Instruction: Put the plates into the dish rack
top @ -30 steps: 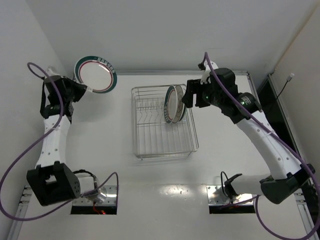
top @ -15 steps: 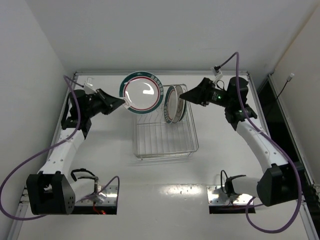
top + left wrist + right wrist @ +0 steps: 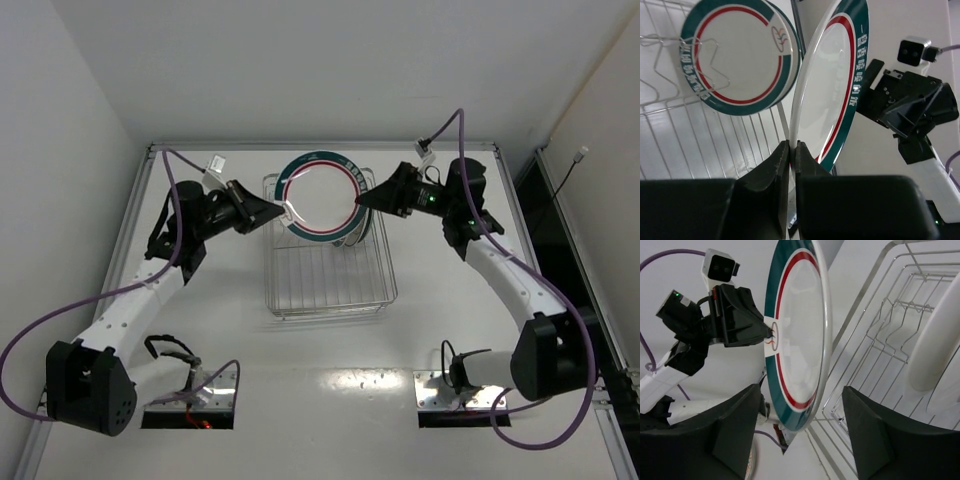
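My left gripper (image 3: 282,208) is shut on the left rim of a white plate with green-and-red rim bands (image 3: 320,195) and holds it roughly flat above the far part of the dish rack (image 3: 325,312). In the left wrist view the jaws (image 3: 792,150) pinch that plate's (image 3: 832,85) rim. A second banded plate (image 3: 735,55) stands in the rack's prongs, mostly hidden behind the held one in the top view (image 3: 357,236). My right gripper (image 3: 366,202) is open, with its fingers on either side of the held plate's (image 3: 800,335) right rim without touching it.
The rack's wire prongs (image 3: 890,335) stand beside the racked plate (image 3: 935,350). Purple cables (image 3: 60,320) loop off both arms. Two metal mounting plates (image 3: 445,388) sit at the near edge. White walls close in at the back and left.
My left arm swung the plate from the far left corner to above the rack. My right gripper left the racked plate, turned, then closed in on the held plate's right rim.
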Action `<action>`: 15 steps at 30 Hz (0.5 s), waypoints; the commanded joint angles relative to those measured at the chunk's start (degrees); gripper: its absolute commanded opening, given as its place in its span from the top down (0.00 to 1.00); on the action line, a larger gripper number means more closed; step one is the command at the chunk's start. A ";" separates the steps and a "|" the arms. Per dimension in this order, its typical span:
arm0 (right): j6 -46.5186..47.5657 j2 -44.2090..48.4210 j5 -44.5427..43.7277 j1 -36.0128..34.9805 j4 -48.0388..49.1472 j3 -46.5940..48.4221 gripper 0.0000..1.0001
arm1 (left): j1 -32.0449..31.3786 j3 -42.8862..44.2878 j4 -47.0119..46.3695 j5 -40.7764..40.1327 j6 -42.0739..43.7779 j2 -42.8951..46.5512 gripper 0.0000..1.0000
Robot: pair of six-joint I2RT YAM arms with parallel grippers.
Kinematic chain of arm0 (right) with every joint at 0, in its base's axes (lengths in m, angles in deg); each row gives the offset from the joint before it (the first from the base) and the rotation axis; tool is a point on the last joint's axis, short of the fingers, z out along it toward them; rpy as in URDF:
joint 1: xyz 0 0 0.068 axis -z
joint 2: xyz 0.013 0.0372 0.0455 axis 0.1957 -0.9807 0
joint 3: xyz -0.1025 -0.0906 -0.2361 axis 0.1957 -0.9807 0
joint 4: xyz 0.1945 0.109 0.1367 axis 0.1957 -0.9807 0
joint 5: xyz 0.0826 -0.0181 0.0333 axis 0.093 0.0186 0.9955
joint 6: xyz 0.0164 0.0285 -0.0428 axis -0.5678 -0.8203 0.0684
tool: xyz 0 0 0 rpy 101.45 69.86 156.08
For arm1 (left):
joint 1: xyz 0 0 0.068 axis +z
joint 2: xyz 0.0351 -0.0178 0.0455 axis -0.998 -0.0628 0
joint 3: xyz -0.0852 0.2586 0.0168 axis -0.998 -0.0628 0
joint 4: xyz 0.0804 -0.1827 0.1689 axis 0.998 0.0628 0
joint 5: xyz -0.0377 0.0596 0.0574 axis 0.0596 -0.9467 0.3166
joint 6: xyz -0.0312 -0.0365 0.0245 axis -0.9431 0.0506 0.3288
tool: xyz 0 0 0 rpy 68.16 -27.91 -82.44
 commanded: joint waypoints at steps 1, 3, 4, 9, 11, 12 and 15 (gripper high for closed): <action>1.82 -0.91 1.26 -0.26 3.44 -0.17 0.38 | -3.52 3.54 -6.67 -0.82 -2.40 0.18 1.00; 1.82 -1.44 1.26 -0.27 3.44 -0.17 0.68 | -5.36 3.54 -6.67 -1.34 -2.92 0.18 1.00; 1.04 -1.96 1.26 -0.27 4.22 -0.17 0.83 | -5.37 3.54 -7.19 -1.35 -2.93 0.18 1.00; 2.86 0.56 -4.95 -0.27 -3.37 2.02 1.00 | -5.46 5.62 1.01 -2.05 0.91 -1.74 0.70; 9.42 2.77 -11.36 -0.79 -11.37 6.48 1.00 | -4.76 9.15 12.15 -3.18 5.22 -2.89 0.56; 11.30 3.91 -20.36 -1.49 -15.68 8.25 1.00 | -3.97 13.52 17.01 -4.41 10.03 -3.51 0.44; 14.91 7.25 -39.08 -6.83 -29.92 13.88 1.00 | -3.44 23.97 37.40 -24.01 17.26 -5.10 0.33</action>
